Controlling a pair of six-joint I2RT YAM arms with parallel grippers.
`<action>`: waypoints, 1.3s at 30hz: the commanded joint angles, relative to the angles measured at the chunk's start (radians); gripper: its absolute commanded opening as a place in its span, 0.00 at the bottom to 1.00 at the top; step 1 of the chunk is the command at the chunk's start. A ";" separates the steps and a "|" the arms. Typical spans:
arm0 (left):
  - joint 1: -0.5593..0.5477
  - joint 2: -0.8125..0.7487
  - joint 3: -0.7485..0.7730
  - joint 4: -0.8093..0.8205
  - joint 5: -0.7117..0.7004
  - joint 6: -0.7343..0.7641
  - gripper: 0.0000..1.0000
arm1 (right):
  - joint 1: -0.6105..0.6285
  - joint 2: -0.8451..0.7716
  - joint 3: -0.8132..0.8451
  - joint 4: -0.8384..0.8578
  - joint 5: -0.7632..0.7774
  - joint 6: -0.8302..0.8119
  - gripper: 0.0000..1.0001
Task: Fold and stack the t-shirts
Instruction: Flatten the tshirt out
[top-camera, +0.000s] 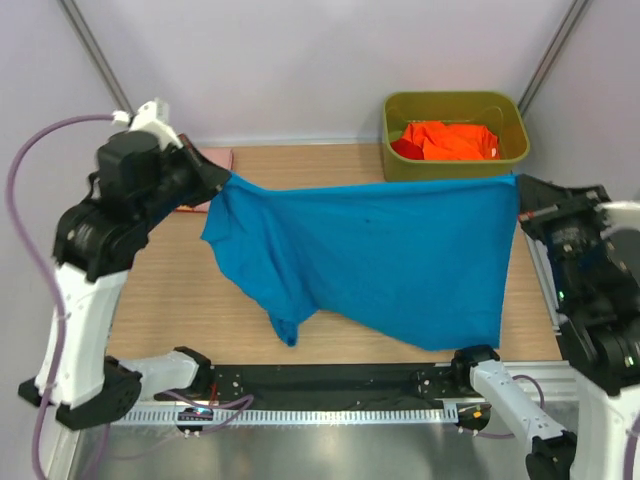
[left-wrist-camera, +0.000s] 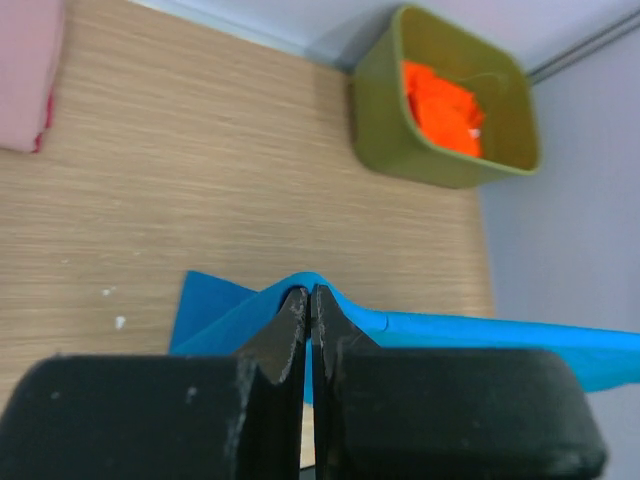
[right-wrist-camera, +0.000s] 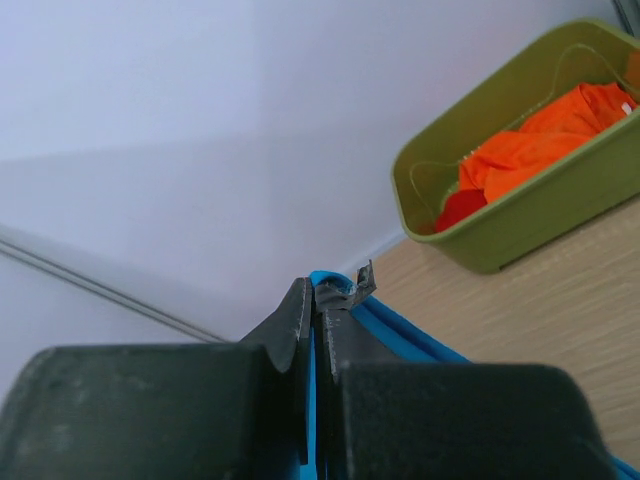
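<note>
Wooden table (top-camera: 170, 290), pale walls behind. Blue shirt (top-camera: 380, 250) is stretched over the middle of the table, top edge taut between both arms, rest hanging. Left gripper (top-camera: 222, 180) is pinched on its left corner, right gripper (top-camera: 520, 195) on its right corner. Orange shirt (top-camera: 455, 140) and red shirt (top-camera: 405, 148) sit in green bin (top-camera: 450, 170) at back right. Folded pink shirt (left-wrist-camera: 25, 70) lies back left.

The blue t-shirt (top-camera: 370, 255) hangs spread just in front of the olive bin (top-camera: 440, 168), corners pinched by the left gripper (top-camera: 222, 178) and right gripper (top-camera: 520, 195); an orange shirt (top-camera: 455, 140) lies inside.
</note>
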 joint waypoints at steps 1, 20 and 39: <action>0.006 0.061 0.020 0.007 -0.127 0.075 0.00 | -0.003 0.109 -0.041 0.111 -0.044 -0.050 0.01; 0.181 0.133 0.311 0.181 -0.159 0.196 0.00 | -0.002 0.447 0.378 0.177 -0.032 -0.179 0.01; 0.181 -0.232 0.284 0.122 0.140 0.240 0.00 | -0.002 -0.022 0.347 -0.081 -0.005 -0.142 0.01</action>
